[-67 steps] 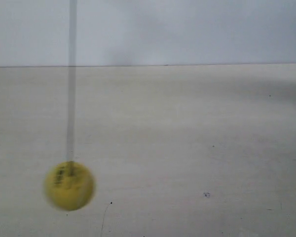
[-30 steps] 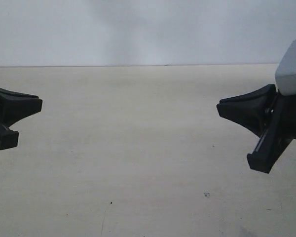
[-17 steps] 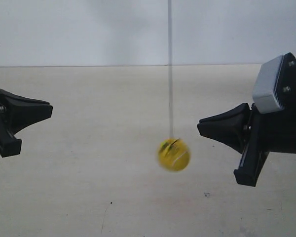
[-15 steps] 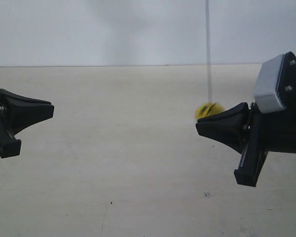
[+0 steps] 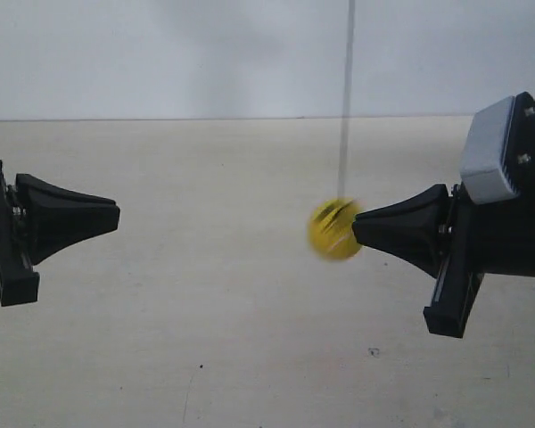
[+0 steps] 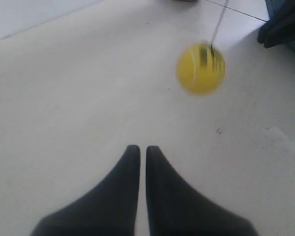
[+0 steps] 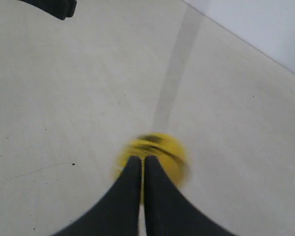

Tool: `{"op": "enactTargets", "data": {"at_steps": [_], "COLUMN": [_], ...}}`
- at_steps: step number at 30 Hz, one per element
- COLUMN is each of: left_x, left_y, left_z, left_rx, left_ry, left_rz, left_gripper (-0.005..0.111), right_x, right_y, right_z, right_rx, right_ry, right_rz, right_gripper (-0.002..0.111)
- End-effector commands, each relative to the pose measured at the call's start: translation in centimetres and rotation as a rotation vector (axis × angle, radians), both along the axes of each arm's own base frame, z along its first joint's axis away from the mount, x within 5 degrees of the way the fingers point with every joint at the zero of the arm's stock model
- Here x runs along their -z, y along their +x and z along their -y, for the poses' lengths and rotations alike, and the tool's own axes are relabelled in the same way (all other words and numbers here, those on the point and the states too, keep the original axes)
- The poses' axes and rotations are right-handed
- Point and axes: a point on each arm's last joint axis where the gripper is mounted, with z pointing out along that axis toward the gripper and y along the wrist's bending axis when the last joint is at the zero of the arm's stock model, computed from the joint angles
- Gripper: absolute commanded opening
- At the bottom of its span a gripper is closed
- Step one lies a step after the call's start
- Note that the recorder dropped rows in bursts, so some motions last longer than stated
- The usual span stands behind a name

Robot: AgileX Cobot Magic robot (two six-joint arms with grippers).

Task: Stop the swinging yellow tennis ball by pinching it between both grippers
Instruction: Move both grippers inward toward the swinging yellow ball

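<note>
The yellow tennis ball (image 5: 334, 229) hangs blurred on its thin string (image 5: 346, 98) above the pale table. It sits right at the snout tip of my right gripper (image 5: 358, 228), the arm at the exterior view's right. In the right wrist view the ball (image 7: 156, 145) lies just past the right gripper (image 7: 141, 159), whose jaws are shut with nothing between them. My left gripper (image 5: 116, 215) is shut too and stands well apart from the ball. In the left wrist view the ball (image 6: 200, 69) floats ahead of the left gripper (image 6: 138, 147).
The pale table (image 5: 232, 339) runs back to a white wall (image 5: 205, 53). Small dark specks (image 5: 373, 351) mark the tabletop. A wide gap lies between the two snouts.
The ball has swung out from behind the right snout and now sits at its tip, slightly lower. The left gripper has advanced a little toward the middle. The right gripper has hardly moved.
</note>
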Motion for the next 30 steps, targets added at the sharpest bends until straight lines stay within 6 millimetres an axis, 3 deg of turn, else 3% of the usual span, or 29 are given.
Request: {"op": "enactTargets", "data": {"at_steps": [1,8,24,30], "left_x": [0.8,2.2,2.3,2.1], "left_y": [0.1,0.5,0.5,0.1], "left_z": [0.3,0.5,0.5,0.9], "left_rx": [0.074,0.117,0.126,0.207], "left_ry": [-0.016,-0.028,-0.025,-0.063], "left_rz": [-0.026,-0.066,-0.057,-0.034], "left_gripper": [0.005,0.005,0.005,0.005], "right_x": [-0.1,0.7,1.5,1.7], "right_y": [0.1,0.4,0.6,0.6], "right_z": [0.0,0.0,-0.4,-0.3], "right_rx": [0.000,-0.004,-0.063,-0.061], "right_ry": [0.003,-0.005,0.025,-0.004], "right_rz": [0.006,-0.024,-0.028,-0.028], "right_gripper": [0.000,0.000,0.000,0.000]}}
